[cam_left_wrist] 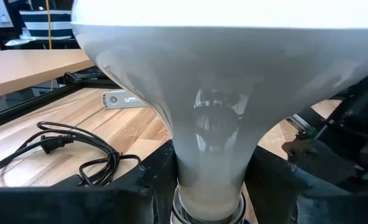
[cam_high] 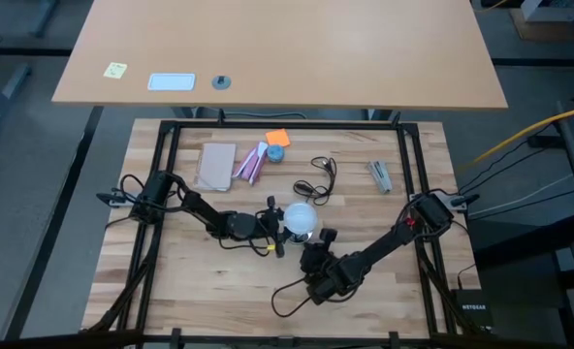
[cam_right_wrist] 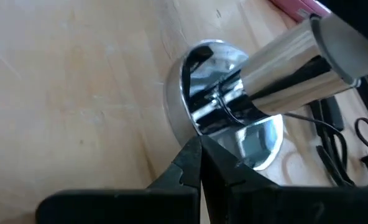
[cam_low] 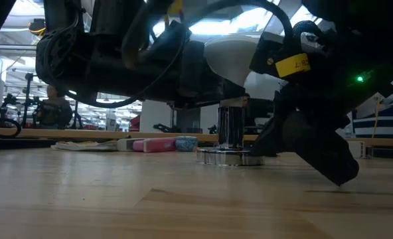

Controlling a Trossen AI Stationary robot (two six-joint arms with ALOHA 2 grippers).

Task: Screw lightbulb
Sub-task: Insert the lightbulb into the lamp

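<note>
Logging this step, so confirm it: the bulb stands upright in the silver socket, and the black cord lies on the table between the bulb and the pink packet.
One thing is wrong. In the high view the black cord lies off to one side of the bulb and the pink packet, not between them. The bulb does stand upright in the silver socket, as the low view shows.

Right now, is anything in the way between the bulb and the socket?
Nothing visible. The lightbulb stands upright with its neck in the silvery socket, held by the left gripper; the right gripper presses on the socket's base.

both arms reach inward, left end effector (cam_high: 279, 225) clamped, right end effector (cam_high: 315, 254) closed
</note>
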